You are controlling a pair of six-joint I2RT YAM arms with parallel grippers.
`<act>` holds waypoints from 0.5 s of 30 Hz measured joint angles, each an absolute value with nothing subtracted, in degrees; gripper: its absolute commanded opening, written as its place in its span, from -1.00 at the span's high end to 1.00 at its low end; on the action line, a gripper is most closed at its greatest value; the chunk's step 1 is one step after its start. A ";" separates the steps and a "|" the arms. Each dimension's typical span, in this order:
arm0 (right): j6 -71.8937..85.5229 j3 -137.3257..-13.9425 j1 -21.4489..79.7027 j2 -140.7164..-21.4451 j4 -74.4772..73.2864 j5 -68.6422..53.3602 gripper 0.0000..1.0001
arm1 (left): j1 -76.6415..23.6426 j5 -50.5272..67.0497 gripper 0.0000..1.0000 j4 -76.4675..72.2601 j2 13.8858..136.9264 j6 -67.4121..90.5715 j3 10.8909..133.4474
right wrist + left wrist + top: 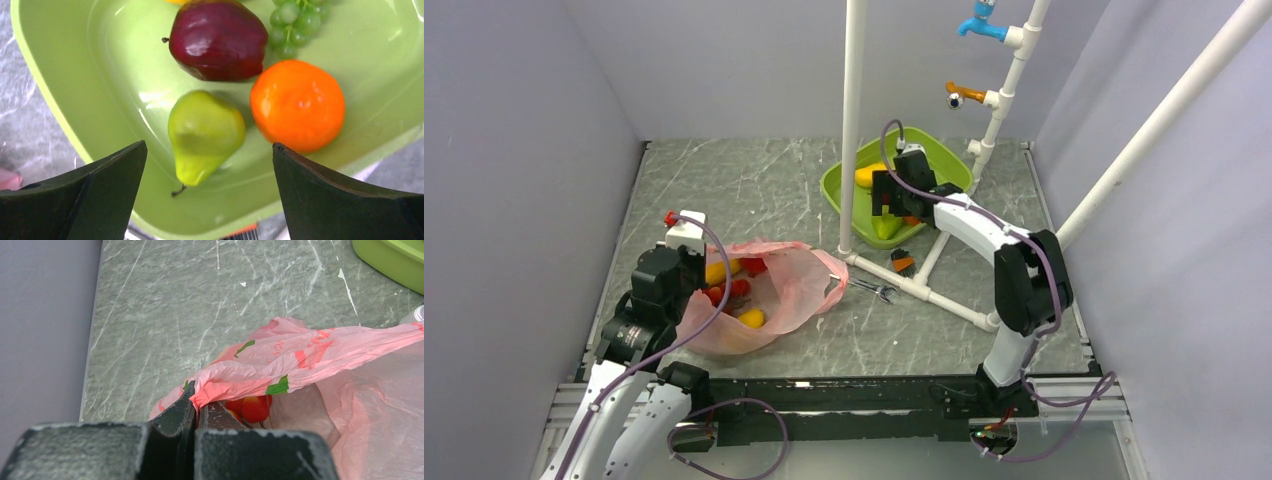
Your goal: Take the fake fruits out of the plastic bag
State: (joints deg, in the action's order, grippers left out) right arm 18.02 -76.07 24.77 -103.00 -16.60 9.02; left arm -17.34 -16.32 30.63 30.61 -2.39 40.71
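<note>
Right gripper (208, 146): jaws spread wide, nothing held between them, nothing touched. It is poised above the green tub (100, 75), directly over the pear (205, 132), which lies on its side on the tub floor. Just beside the pear a dark red fruit (217, 40), an orange (297, 105) and green grapes (295, 20) are seen in the same tub.

Left gripper (196, 400): jaws pressed together on a fold of the pink bag (300, 360) at its rim. The rim is lifted well off the table (200, 300), so the mouth is kept open toward the right arm.

Inside the bag: a red fruit (252, 409) is seen through the opening in the left wrist view. From the top view more red and two yellow pieces (751, 318) are made out through the open mouth. Exact kinds cannot be told at that size.

Step judged: the pear's transfer is taken as done, with the drop-off finished and the right arm free. The task is judged partly done, since several fruits lie in the bag.

Next move, as judged: the open right gripper would have to be carried across to the bag mouth and lowered onto one fruit without snagging the plastic. The left pinch would need to be kept firm so the mouth is not allowed to collapse.
</note>
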 measured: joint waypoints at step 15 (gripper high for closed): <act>21.52 -46.04 27.66 -62.41 -16.27 1.06 -0.76 | -17.34 -15.90 1.00 30.65 29.61 -2.39 40.71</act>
State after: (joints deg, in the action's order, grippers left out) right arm 21.52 -46.04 27.66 -62.41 -16.27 1.06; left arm -17.34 -15.90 30.65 29.61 -2.39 40.71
